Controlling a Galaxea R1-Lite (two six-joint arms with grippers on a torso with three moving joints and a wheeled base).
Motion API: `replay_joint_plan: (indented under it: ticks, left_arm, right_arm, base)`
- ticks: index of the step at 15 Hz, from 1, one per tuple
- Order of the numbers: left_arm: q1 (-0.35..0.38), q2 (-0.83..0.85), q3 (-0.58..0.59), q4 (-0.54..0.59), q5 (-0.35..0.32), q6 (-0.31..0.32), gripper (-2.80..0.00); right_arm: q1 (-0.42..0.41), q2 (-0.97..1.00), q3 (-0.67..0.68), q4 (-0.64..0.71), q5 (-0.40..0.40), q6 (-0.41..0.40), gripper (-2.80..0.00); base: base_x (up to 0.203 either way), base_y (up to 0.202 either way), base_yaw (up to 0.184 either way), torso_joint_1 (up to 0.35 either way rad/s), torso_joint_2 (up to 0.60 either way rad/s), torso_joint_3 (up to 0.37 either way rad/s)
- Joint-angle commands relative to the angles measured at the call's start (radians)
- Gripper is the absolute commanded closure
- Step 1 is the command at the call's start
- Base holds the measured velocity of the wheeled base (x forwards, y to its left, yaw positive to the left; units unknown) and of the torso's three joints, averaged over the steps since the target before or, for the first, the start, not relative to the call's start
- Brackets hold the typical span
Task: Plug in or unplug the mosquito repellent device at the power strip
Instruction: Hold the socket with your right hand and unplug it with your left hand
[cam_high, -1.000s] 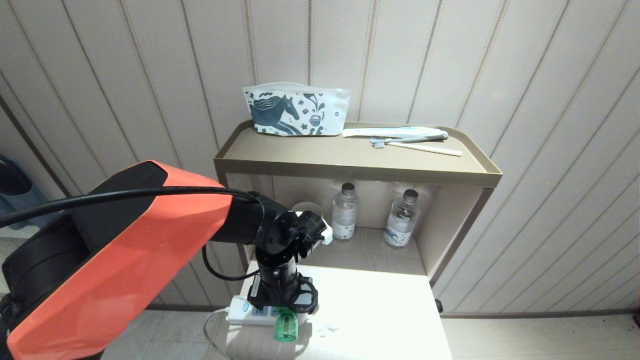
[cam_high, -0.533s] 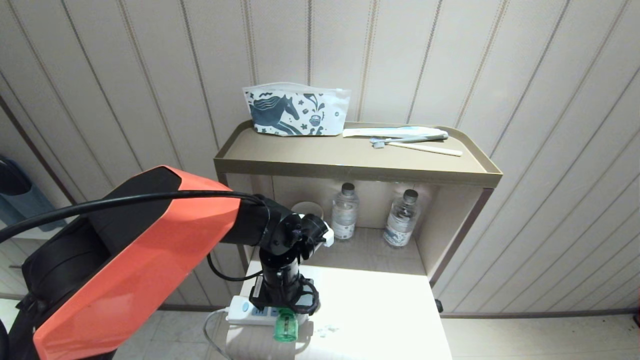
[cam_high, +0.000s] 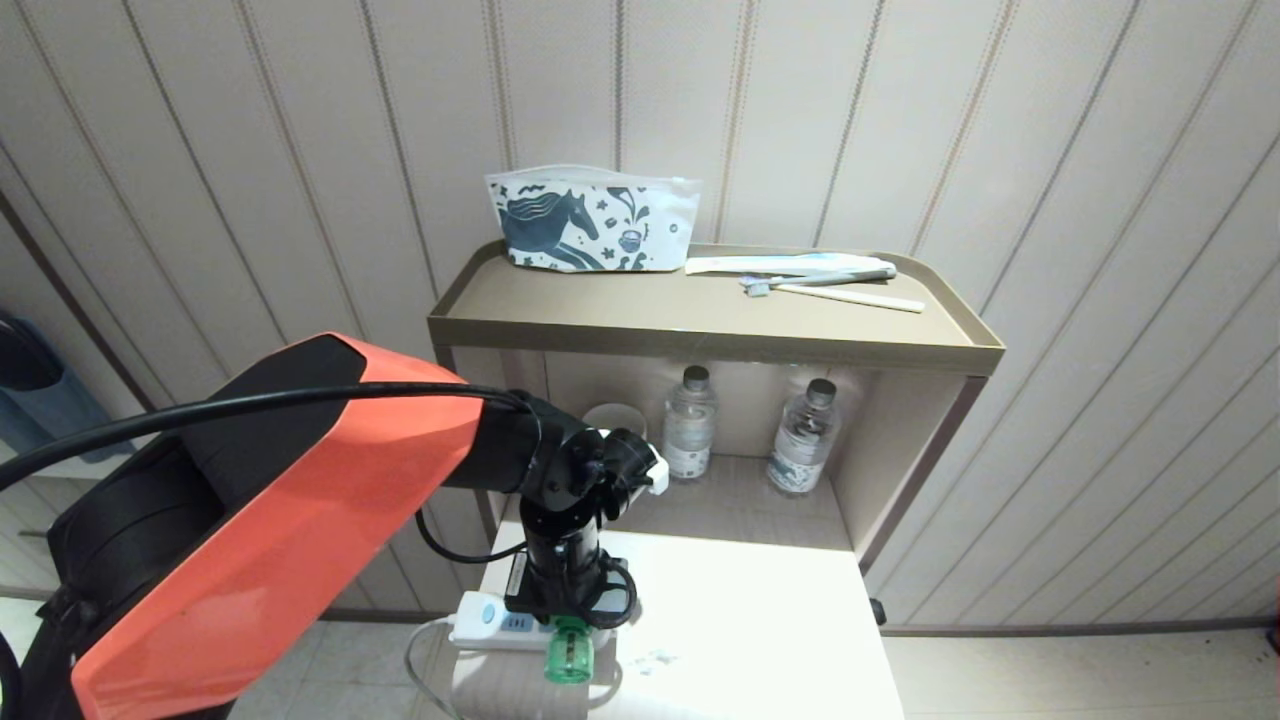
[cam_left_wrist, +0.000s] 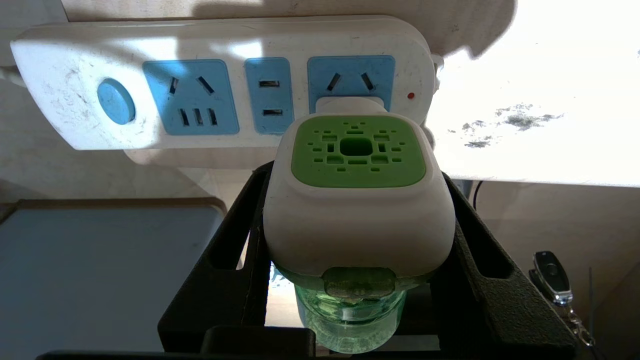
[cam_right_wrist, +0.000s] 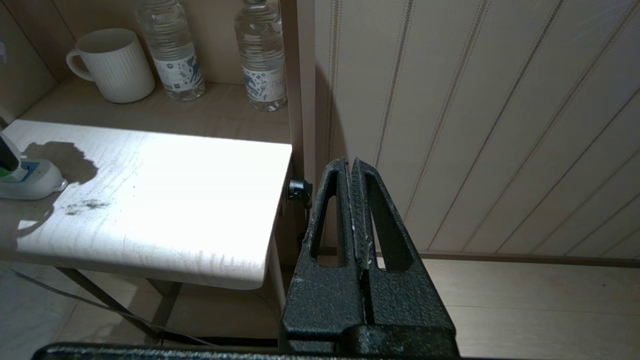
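Though the mosquito repellent device (cam_left_wrist: 358, 200) sits plugged into the end socket of the power strip (cam_left_wrist: 220, 82) at the table's near left edge, the left gripper (cam_left_wrist: 357, 235) hugs its sides; pulling remains. The right gripper (cam_right_wrist: 356, 210), pressed together and empty, hangs beside the table.

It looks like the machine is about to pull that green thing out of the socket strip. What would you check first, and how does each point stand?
1. Left tool straddles the mosquito repellent device: ok.
2. Fingers pressing firmly on its sides: cannot tell.
3. Device seated in the end socket of the power strip: ok.
4. Strip held against lifting: cannot tell.
5. Right tool shut, beside the table, clear of the work: ok.
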Motion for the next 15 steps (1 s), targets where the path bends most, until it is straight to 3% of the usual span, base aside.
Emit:
replay_joint_plan:
  ticks: [1,5,8,10,13,15]
  left_arm:
    - [0.000,0.002,0.000,-0.001,0.001,-0.003,0.00]
    - [-0.002,0.005,-0.012,0.000,0.000,-0.003,0.00]
    - [-0.018,0.002,-0.043,0.007,0.000,-0.003,0.00]
    - [-0.026,0.003,-0.046,0.010,0.000,-0.003,0.00]
    - [-0.036,0.009,-0.069,0.020,0.000,-0.003,0.00]
    - [-0.036,0.006,-0.068,0.032,0.001,-0.005,0.00]
  right_arm:
    - [0.000,0.001,0.000,-0.001,0.000,0.000,0.00]
    - [0.000,0.001,-0.002,-0.005,-0.001,-0.009,0.00]
    - [0.000,0.001,-0.029,0.073,0.000,-0.013,0.00]
    - [0.000,0.001,-0.162,0.191,0.030,-0.012,0.00]
    - [0.001,0.017,-0.409,0.442,0.166,-0.009,0.00]
    - [0.001,0.125,-0.461,0.442,0.197,-0.003,0.00]
  base:
    - [0.000,0.000,0.000,0.000,0.00,0.000]
    - [0.000,0.000,0.000,0.000,0.00,0.000]
    - [0.000,0.000,0.000,0.000,0.00,0.000]
    - [0.000,0.000,0.000,0.000,0.00,0.000]
    - [0.000,0.000,0.000,0.000,0.00,0.000]
    - [0.000,0.000,0.000,0.000,0.00,0.000]
